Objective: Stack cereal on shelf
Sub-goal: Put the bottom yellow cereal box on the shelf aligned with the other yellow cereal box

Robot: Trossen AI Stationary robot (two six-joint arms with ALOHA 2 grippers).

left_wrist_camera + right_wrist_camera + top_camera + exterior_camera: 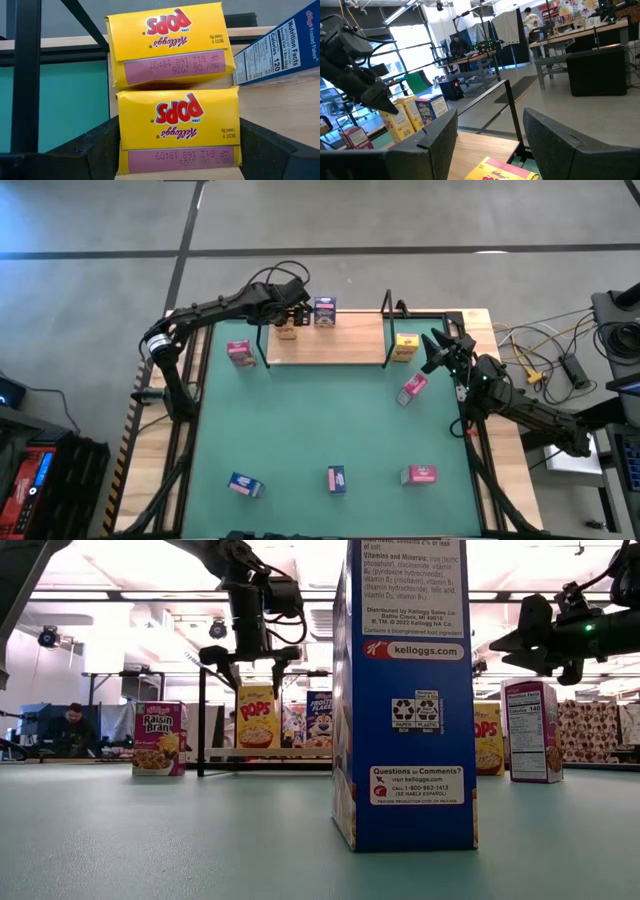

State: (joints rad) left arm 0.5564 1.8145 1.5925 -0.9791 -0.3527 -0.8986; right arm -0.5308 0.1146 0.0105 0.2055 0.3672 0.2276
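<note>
The shelf is a light wood board with black wire uprights at the mat's far edge. Two yellow cereal boxes stand upright on its left part, one behind the other, with a blue box beside them. My left gripper is open just above the nearer yellow box, one finger on each side of its top. My right gripper is open and is held level to the right of a third yellow box, which stands on the mat off the shelf's right end.
Pink boxes stand on the green mat left of the shelf, right of centre and near the front right. Two blue boxes stand near the front edge; one fills the low view. People sit in the room behind.
</note>
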